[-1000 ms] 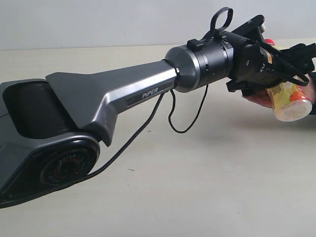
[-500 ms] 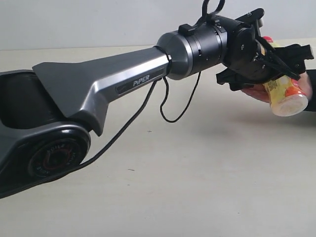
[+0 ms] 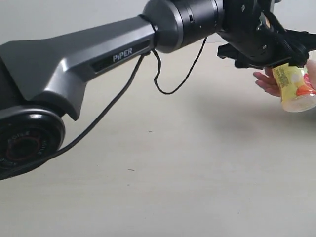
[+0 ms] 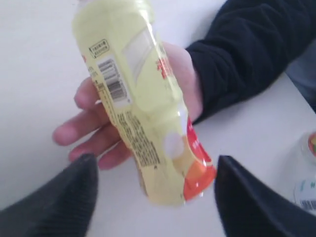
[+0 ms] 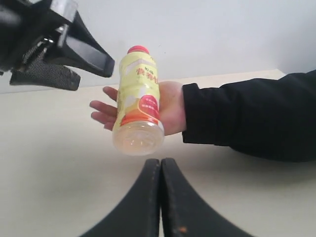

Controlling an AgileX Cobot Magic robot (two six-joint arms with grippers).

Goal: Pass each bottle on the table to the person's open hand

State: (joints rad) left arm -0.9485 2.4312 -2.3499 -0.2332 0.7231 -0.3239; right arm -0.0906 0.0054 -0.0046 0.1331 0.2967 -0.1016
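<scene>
Bottle [image 5: 137, 106] is pale yellow with a red cap [image 5: 138, 49], an orange-red band near the base and red lettering. Round the back there's a black-and-white barcode [image 4: 114, 90] and tiny dark print. The hand [image 5: 170, 106] is pinkish and the sleeve [image 5: 247, 116] is black. Table [image 3: 173, 187] is pale beige with a couple of dark specks. Left arm [image 3: 84, 64] is dark grey with a silvery strip, white PiPER lettering and a black cable [image 3: 168, 86]. The left gripper's fingers [image 4: 59, 202] are charcoal with fine ribbing, and the right gripper [image 5: 160, 165] is plain black. The second bottle [image 4: 308, 177] looks cloudy white with some green, but it's blurry.
</scene>
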